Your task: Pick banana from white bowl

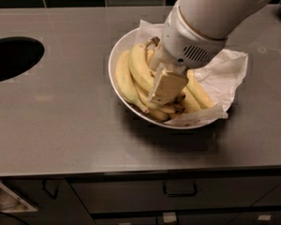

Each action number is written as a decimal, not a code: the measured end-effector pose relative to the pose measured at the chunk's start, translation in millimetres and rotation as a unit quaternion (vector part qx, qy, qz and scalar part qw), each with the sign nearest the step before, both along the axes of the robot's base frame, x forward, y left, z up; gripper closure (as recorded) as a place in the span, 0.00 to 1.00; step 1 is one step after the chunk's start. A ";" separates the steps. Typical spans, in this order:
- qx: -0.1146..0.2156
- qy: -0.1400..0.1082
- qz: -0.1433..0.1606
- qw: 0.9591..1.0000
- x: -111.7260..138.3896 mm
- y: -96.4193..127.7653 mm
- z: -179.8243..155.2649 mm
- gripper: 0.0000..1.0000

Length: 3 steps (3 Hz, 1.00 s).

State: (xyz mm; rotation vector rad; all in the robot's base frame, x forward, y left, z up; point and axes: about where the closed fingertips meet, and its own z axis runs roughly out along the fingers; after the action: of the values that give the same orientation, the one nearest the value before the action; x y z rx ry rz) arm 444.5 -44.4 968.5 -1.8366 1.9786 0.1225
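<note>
The white bowl [113,64] stands on the steel counter, right of centre, lined with crumpled white paper [225,74]. It holds several ripe yellow bananas [125,78], curved, with brown stem stubs at the far side. They look much alike, so I cannot single out one. My gripper [166,89] reaches down from the upper right over the bowl. Its cream tip hovers above the middle bananas. The white arm hides the bananas behind it.
The steel counter [61,125] has a dark round hole [9,57] at the left. Dark tiles run along the back. Drawers with a handle [180,191] sit below the front edge. The paper hangs over the bowl's right rim.
</note>
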 end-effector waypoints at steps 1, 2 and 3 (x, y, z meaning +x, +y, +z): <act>-0.009 0.003 -0.003 1.000 -2.8 3.5 1.0 0.46; -0.003 -0.003 -0.018 1.000 3.0 -0.4 -1.4 0.46; 0.016 -0.021 -0.039 0.999 10.4 -7.4 2.3 0.51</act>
State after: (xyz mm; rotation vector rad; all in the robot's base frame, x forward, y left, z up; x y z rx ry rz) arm 454.8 -51.8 970.8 -1.7249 2.0048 0.0913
